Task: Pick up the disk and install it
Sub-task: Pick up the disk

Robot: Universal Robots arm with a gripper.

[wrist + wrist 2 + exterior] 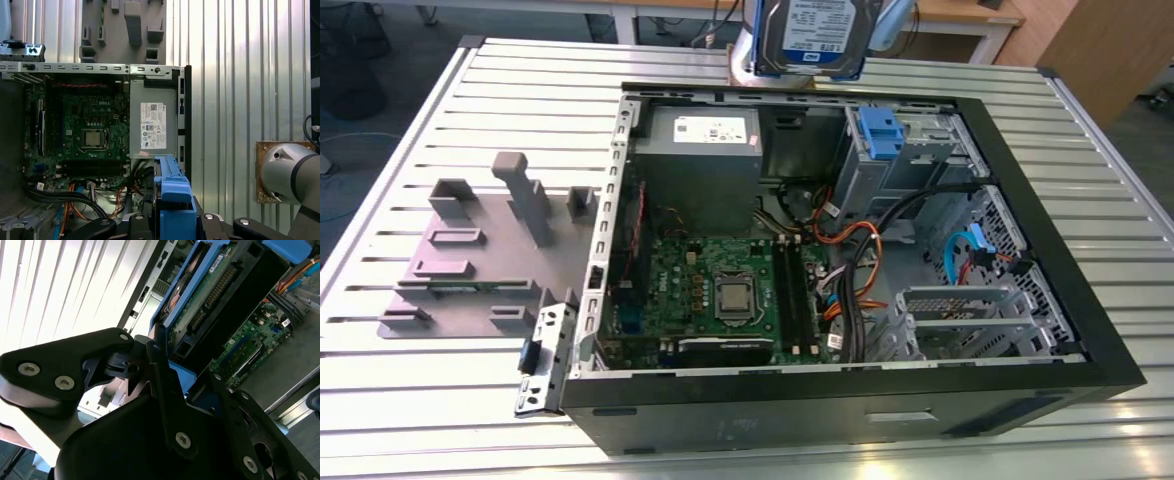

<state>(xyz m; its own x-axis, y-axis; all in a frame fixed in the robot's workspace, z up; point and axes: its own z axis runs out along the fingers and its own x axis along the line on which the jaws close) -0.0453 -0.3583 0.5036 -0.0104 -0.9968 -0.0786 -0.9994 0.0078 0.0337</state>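
Poised above the far edge of the open computer case [1067, 330], claw [165, 385] clamped on the disk [817, 35] by its blue side bracket [174, 200], black fingers [165, 390] pressed against either side. Held on edge, labelled face turned toward the exterior camera, long axis roughly vertical, circuit-board side visible in the second wrist view. Below, drive cage [907, 140] with blue latch [878, 130] near the power supply [700, 150]; slatted bench [467, 420] all round the case
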